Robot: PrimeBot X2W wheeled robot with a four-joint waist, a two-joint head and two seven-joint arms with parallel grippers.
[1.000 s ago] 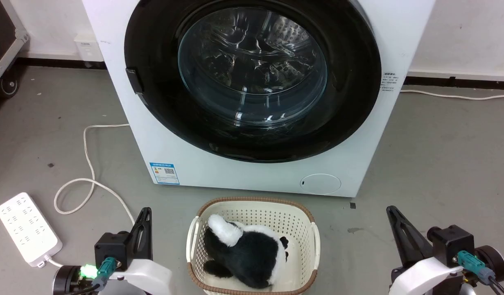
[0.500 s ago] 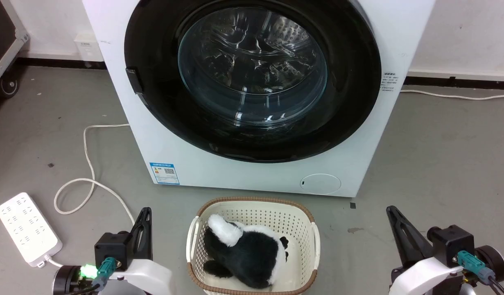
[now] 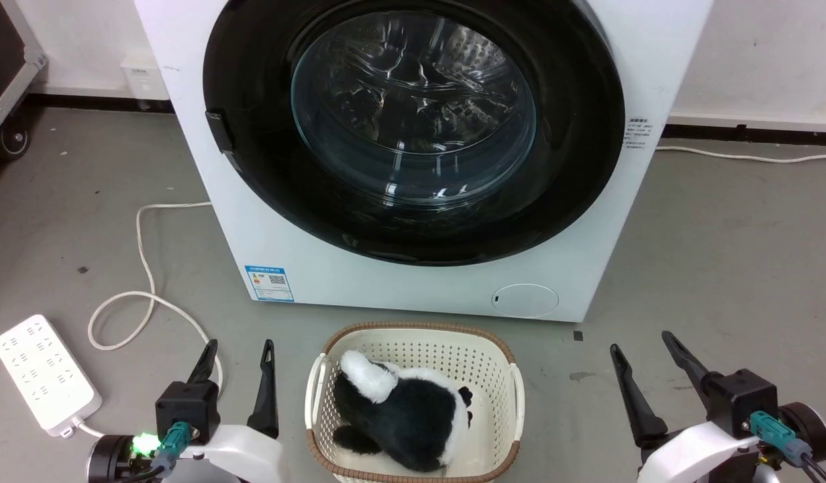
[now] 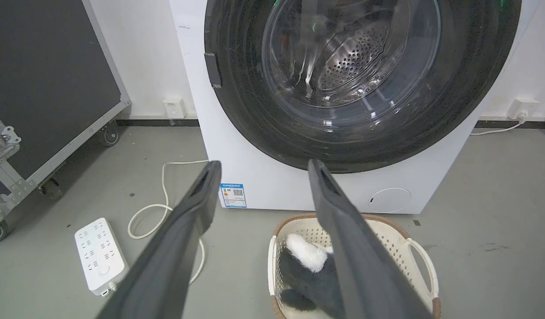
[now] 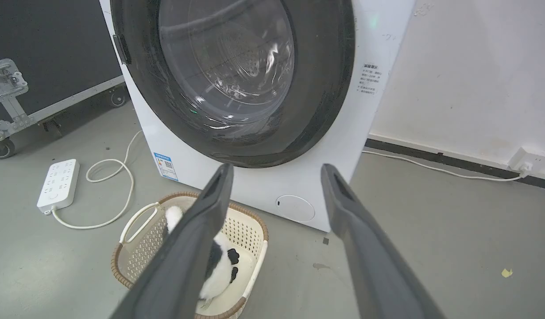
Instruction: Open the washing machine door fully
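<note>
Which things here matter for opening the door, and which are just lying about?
For the job: round glossy black washing machine door with glass window, closed; left hand, open; right hand, open.
Lying about: cream perforated plastic basket; black-and-white plush toy in it; white power strip; looped white cable.

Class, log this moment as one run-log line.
washing machine door shut | left end effector open | right end effector open
</note>
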